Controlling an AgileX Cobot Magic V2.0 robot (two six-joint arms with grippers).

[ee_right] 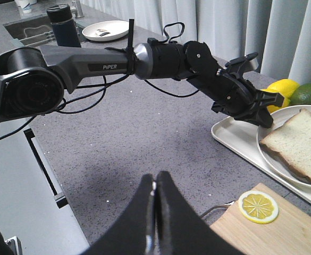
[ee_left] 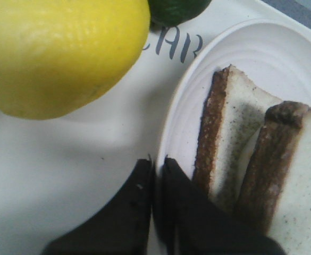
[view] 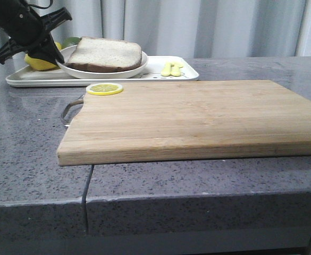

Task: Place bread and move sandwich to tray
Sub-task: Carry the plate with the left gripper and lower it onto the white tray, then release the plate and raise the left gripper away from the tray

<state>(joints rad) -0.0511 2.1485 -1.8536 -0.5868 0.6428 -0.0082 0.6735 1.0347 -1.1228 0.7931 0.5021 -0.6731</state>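
- Sandwich [view: 106, 54]: porous pale slices, dark brown crusts, stacked on a round shallow white plate [view: 134, 70].
- Plate resting on the flat white tray [view: 190, 75], rounded corners, at the far end of the speckled grey counter [view: 22, 138].
- Left gripper [ee_left: 156, 166]: black fingers pinching the plate's rim, beside a dimpled yellow lemon [ee_left: 59, 53].
- Right gripper [ee_right: 155, 186]: fingers pressed together, holding nothing, above the counter.
- Lemon slice [view: 104, 88] lying on the wooden cutting board [view: 198, 119].
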